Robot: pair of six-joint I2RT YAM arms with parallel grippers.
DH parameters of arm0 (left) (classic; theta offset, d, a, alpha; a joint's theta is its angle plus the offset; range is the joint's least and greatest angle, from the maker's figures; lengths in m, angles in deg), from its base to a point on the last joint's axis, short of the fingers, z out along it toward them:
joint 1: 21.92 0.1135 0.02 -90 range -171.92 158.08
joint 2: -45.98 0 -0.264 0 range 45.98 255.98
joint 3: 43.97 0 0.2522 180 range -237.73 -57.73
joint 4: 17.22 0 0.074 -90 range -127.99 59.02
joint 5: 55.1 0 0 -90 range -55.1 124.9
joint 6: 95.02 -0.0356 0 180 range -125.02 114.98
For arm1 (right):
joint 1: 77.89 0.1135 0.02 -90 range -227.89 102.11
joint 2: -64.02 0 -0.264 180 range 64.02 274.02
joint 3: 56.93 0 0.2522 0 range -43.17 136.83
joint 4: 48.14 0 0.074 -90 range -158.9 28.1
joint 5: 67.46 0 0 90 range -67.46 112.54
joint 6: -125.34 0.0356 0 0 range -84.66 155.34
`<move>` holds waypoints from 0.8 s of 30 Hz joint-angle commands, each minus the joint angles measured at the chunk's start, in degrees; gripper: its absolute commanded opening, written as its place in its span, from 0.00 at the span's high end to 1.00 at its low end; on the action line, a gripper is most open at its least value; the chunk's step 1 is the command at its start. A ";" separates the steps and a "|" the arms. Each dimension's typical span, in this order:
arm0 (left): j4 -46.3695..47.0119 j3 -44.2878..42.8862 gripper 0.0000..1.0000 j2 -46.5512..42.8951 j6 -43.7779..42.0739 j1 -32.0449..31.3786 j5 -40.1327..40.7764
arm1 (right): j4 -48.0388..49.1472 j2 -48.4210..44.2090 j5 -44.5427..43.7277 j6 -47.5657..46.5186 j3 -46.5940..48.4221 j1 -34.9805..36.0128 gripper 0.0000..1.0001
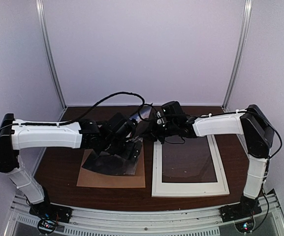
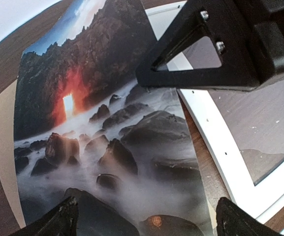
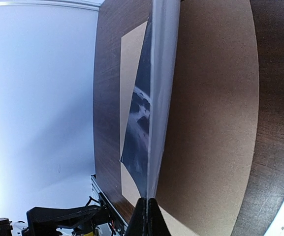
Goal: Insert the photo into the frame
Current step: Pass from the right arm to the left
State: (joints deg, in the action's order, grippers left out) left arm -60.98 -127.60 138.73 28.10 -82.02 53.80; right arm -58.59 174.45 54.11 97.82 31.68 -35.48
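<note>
Edge of photo (image 2: 107, 147) in right pincer (image 3: 148, 210), above brown board (image 3: 210, 123)

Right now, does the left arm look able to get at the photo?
Probably yes: the left tool hangs open right over the photo with nothing between them. The right tool pinches only one edge of it.

A glossy rectangular sunset print (image 2: 107, 147) is seen tilted, one edge raised, left of the counter's (image 1: 58, 167) centre. A thin white rectangular frame (image 1: 188, 189) is laid flat toward the near right corner.
</note>
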 commanded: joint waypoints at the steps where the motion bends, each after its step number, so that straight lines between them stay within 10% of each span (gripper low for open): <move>1: 3.76 -2.64 0.02 3.47 -3.27 -0.38 -0.10 | 1.79 -2.53 -1.84 0.83 -1.24 0.30 1.00; 8: 4.68 -4.60 0.05 8.48 -5.35 -1.15 -0.66 | 1.96 -1.86 -0.78 0.80 -1.20 0.24 1.00; 24: 3.01 -6.41 0.48 11.60 -5.71 -1.16 2.76 | 1.89 -1.12 -0.37 0.71 -1.46 0.06 1.00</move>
State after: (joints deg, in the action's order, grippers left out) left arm -58.93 -132.38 149.42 23.29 -83.05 55.48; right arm -57.80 174.19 53.74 98.63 30.39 -35.50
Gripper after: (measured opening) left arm 0.548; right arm 0.006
